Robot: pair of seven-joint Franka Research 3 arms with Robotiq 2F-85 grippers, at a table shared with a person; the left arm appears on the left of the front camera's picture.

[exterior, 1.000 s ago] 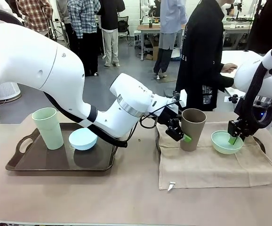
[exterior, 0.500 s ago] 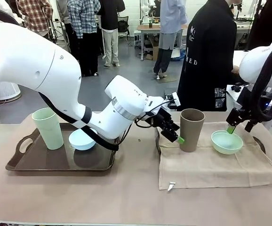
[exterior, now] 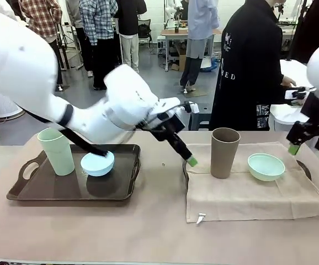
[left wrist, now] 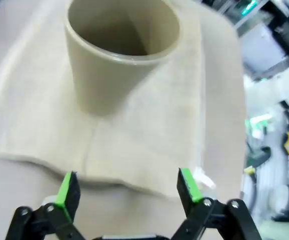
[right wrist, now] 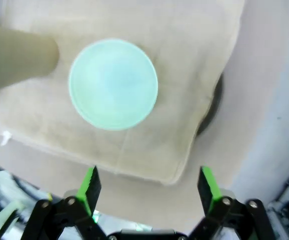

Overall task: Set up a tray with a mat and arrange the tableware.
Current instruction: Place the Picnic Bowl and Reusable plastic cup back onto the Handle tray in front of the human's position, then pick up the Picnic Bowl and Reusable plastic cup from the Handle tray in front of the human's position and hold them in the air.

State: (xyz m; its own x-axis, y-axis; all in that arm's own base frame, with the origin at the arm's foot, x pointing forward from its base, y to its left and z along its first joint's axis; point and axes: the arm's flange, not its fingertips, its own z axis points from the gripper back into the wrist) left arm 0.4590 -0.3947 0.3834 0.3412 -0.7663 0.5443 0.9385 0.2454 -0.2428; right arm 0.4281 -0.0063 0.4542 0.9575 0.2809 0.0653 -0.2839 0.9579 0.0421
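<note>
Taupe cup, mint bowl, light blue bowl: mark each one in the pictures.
taupe cup [exterior: 225, 157]: front view, middle of its outer wall.
mint bowl [right wrist: 113, 84]: right wrist view, centre of its inside.
light blue bowl [exterior: 97, 168]: front view, its outer wall facing the camera.

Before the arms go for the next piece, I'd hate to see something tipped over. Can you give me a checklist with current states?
1. Left claw open, empty: ok.
2. Right claw open, empty: ok.
3. Tall taupe-brown plastic cup upright on the beige cloth mat: ok.
4. Shallow mint green plastic bowl flat on the mat, apart from that cup: ok.
5. All tableware on the mat: not ok; the tall pale green plastic cup and shallow light blue plastic bowl stand on the bare dark brown tray.
</note>
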